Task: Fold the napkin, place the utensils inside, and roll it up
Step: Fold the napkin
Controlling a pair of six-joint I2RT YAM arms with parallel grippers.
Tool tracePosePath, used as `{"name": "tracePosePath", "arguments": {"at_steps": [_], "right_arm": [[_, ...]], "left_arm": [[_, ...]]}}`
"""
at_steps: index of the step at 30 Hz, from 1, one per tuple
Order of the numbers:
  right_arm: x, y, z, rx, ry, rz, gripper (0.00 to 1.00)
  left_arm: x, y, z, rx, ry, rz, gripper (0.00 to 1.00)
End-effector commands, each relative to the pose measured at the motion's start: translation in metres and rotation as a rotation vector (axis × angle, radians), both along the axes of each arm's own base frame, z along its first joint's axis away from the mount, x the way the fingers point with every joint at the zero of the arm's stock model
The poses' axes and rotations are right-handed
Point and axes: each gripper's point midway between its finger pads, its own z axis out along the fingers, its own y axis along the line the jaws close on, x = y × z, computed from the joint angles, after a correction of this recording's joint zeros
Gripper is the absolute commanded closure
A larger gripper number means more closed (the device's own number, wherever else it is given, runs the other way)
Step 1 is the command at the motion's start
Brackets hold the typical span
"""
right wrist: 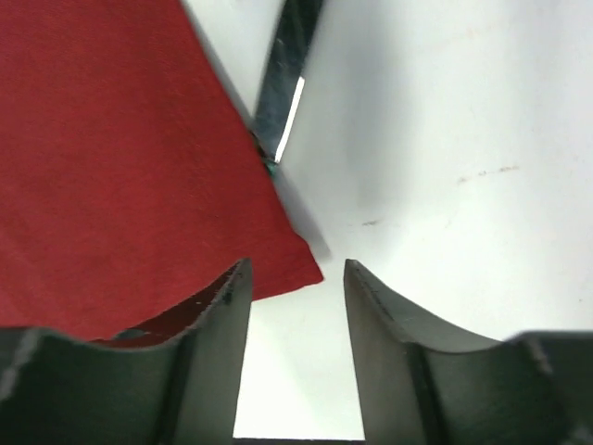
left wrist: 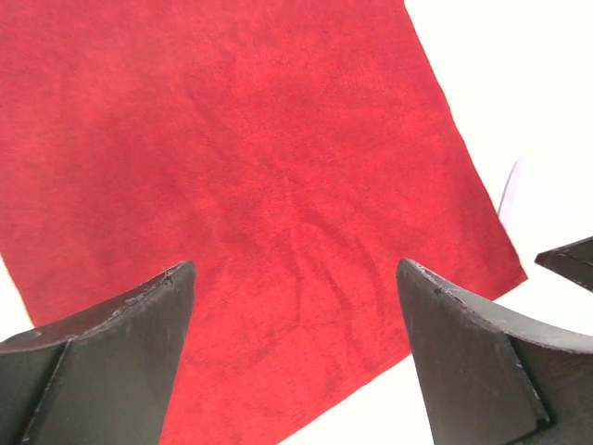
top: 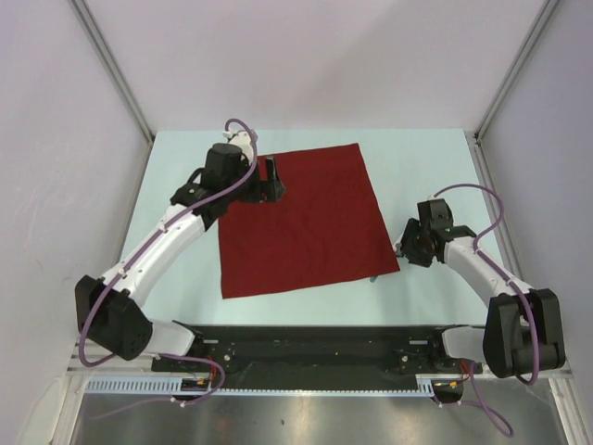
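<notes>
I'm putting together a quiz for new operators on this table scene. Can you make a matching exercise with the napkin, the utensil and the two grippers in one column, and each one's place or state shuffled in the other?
Column one:
1. napkin
2. utensil
3. left gripper
4. right gripper

Column two:
A. at the cloth's near right corner, jaws narrowly apart
B. spread flat and unfolded on the table
C. over the cloth's far left part, jaws wide
D. slim and shiny, poking out at the cloth's edge

Pairs: 1-B; 2-D; 3-C; 4-A
</notes>
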Motion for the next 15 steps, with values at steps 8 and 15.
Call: {"name": "tracePosePath", "arguments": {"at_steps": [8,15], "right_arm": [[-0.005,0.006,-0.016,0.060,0.036,-0.026,0.57],[-0.014,0.011,-0.039,0.081,0.099,-0.003,0.59]], "left_arm": [[-0.006,0.027,0.004,0.026,-0.026,0.006,0.06],[0.000,0.041,0.006,0.002,-0.022,0.035,0.06]]}}
